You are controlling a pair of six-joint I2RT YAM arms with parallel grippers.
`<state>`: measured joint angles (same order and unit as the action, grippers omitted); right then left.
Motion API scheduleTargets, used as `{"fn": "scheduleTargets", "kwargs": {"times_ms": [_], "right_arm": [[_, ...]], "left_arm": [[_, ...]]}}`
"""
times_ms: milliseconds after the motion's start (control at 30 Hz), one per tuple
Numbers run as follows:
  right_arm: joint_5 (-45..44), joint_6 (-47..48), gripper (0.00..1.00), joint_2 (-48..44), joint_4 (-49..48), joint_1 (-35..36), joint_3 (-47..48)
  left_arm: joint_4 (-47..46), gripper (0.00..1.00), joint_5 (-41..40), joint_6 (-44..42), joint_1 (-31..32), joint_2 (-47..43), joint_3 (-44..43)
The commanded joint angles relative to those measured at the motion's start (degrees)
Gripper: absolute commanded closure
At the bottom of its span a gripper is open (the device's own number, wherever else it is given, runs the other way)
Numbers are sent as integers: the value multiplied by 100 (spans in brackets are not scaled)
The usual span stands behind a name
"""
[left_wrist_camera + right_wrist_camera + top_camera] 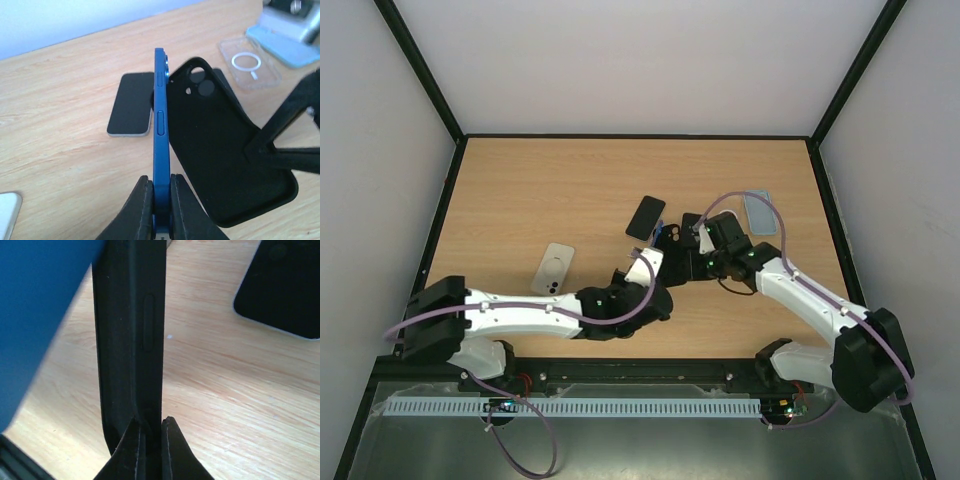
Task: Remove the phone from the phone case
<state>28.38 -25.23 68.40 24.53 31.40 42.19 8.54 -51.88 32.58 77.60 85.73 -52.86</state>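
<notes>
The blue phone (160,135) is held on its edge above the wooden table (60,125), near the middle of it. The left gripper (161,202) is clamped on the end of the phone nearest to the wrist camera, with one finger on each flat face. The side buttons of the phone face this camera.

Just beside it, on the right, is the black phone case (225,150). The case is tilted away from the phone, so its open inside and the camera cut-out are visible. At the far end the two come very close, and I cannot tell if they touch there.

The right gripper (150,437) is pressed together on the thin side wall of the case. In its own view the blue phone fills the upper left corner.

In the top view both arms reach in from their sides and the grippers meet near the centre of the table. A black phone (131,105) lies flat on the wood behind them. Further right lies a clear case (249,65) with a white ring, apart from the black phone.
</notes>
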Motion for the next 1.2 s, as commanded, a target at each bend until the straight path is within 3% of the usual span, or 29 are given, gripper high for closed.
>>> {"fn": "scheduleTargets", "kwargs": {"times_ms": [0,400,500,600,700,933,1100,1167], "right_arm": [[-793,552,98,-26,362,-33,219],[-2367,861,98,-280,552,-175,1009],[-2177,904,98,-514,262,-526,970],[-1913,971,98,-763,-145,-852,760],[-1688,1143,98,-1065,-792,-1105,324],[-1436,1626,98,-1838,-1469,-1172,-410],[-1481,1548,98,-2131,-1686,-1174,-702],[-1628,1553,98,-2113,-1682,-1183,-735]], "left_arm": [[-69,98,-162,78,-80,-372,15],[590,97,-541,111,-293,-1064,242],[742,97,-174,-129,-824,-1296,353],[1038,97,769,-425,-1781,-1154,208],[1130,98,731,-979,-2227,-726,-59],[767,97,225,-2423,-2276,-160,-581],[-18,98,-1114,-4226,-2195,606,-389],[-344,97,-1163,-4667,-2243,907,-361]]}}
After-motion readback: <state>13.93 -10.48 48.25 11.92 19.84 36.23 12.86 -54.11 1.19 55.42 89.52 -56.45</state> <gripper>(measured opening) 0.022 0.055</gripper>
